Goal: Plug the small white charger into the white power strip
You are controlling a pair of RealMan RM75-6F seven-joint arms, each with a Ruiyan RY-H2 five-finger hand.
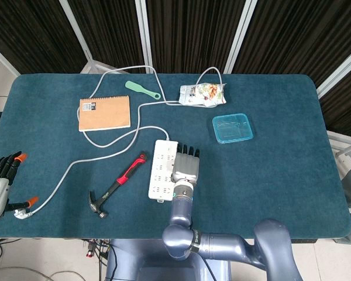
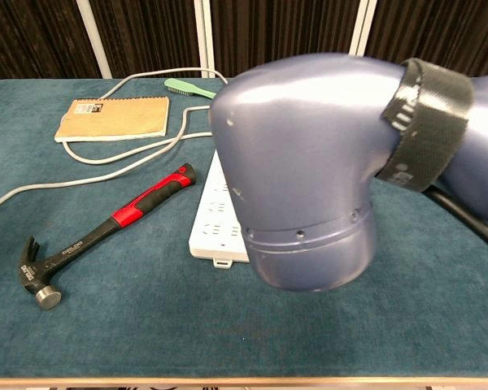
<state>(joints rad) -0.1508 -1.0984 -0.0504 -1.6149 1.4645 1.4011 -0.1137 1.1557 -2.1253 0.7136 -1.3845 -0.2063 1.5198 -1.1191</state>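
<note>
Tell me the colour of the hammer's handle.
Red and black on the hammer, clearest in the chest view.

right robot hand (image 1: 186,165) beside power strip (image 1: 162,168) — hammer (image 1: 115,185) left
</note>
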